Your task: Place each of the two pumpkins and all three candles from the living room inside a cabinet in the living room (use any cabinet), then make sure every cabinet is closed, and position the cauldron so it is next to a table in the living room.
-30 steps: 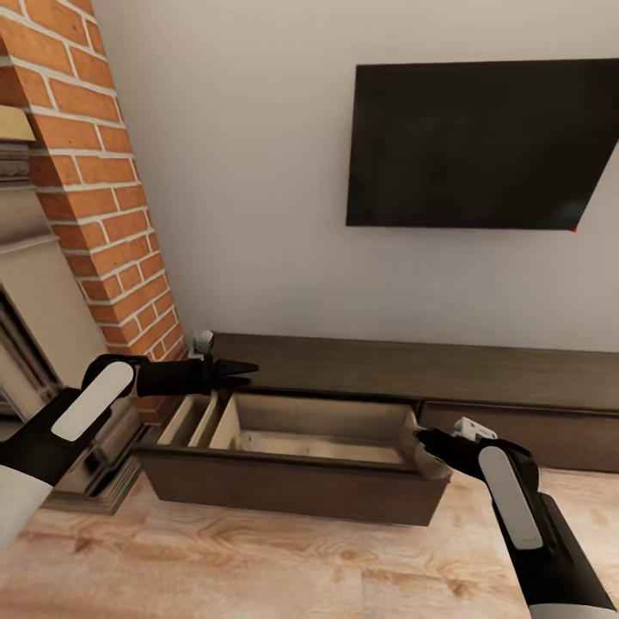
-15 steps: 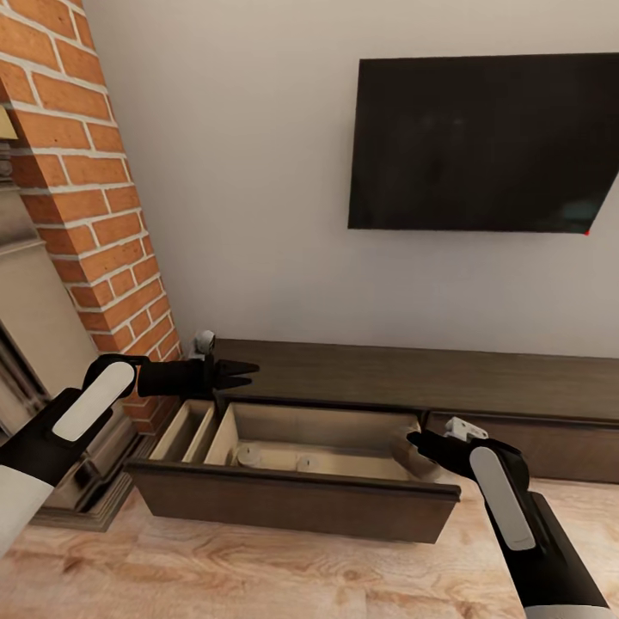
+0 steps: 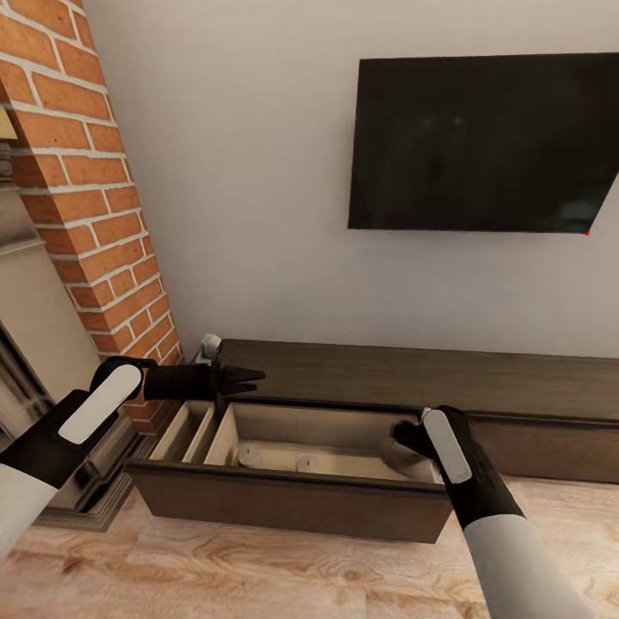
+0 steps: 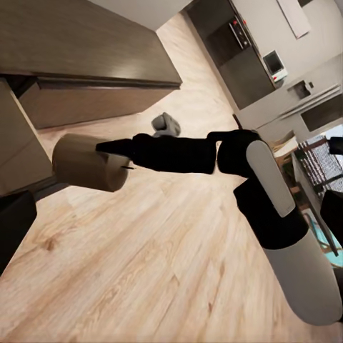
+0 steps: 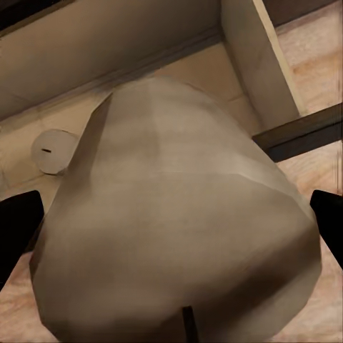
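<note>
Left hand (image 3: 249, 378) poised with fingers nearly together above the cabinet (image 3: 516, 378) top, open drawer (image 3: 292, 499) lined pale beige, two candles (image 3: 249, 454) seen standing inside, a stubby tan candle (image 3: 411, 456) gripped by the right hand (image 3: 404, 434) over the drawer's right end.

TV (image 3: 486, 142) cut by right edge; cabinet (image 3: 481, 378) too

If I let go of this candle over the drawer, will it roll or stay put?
The candle in the right hand is a short, stubby cylinder with rounded edges, so it probably rolls if it lands sideways. The drawer walls should contain it. Two candles inside already stand on end.
</note>
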